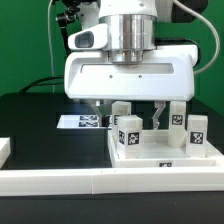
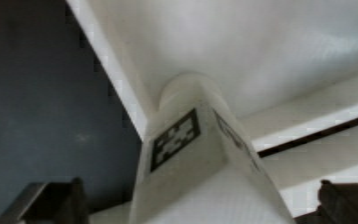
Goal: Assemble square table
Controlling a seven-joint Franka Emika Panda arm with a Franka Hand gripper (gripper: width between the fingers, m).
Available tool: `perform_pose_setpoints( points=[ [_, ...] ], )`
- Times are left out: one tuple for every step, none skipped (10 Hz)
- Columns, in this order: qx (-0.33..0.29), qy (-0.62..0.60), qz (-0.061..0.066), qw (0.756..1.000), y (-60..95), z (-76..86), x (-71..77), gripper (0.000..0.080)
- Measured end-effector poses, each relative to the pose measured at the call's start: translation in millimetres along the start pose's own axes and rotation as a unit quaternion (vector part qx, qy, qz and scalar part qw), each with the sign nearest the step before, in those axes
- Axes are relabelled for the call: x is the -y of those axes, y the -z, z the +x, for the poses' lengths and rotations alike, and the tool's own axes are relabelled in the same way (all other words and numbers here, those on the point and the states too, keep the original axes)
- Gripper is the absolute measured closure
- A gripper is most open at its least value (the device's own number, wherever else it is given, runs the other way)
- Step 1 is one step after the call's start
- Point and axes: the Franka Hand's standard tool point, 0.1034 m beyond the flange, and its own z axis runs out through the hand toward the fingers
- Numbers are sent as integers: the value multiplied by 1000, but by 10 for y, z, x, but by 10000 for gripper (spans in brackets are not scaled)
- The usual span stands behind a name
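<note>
A green backdrop (image 1: 25, 40) stands behind the black table (image 1: 40, 125).

A Franka arm's white gripper (image 1: 128, 112) hangs at centre frame above a white square table slab (image 1: 165, 152) lying at lower right, its fingers spread apart around a tagged white leg. Four tagged white legs stand upright on the slab: one at front centre (image 1: 128, 135), one at right (image 1: 197, 132), two behind (image 1: 120, 110) (image 1: 177, 114). The marker board (image 1: 80, 122) lies on the black table (image 1: 35, 125) at centre left. A low white border wall (image 1: 100, 182) crosses the bottom.
</note>
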Motion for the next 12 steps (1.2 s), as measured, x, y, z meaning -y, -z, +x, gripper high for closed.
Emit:
perform_pose_setpoints(
  points=[
    [-1, 54, -2, 999, -3, -4, 9, 151],
    [-2, 95, -4, 995, -4, -7, 26, 151],
    [-3, 128, -6, 992, -5, -6, 34, 151],
    [-2, 160, -7, 987, -9, -11, 27, 151],
    [-2, 193, -7, 981, -11, -13, 18, 151],
    [-1, 221, -11, 975, -10, -13, 21, 151],
    [-1, 249, -13, 968, -8, -9, 17, 151],
    [-1, 275, -14, 961, -5, 1, 6, 151],
    [-1, 275, -14, 961, -6, -1, 7, 151],
    [0, 274, -15, 962, -9, -2, 4, 249],
    [0, 274, -15, 962, -10, -2, 3, 385],
    [0, 271, -14, 962, -12, -4, 4, 385]
  ],
)
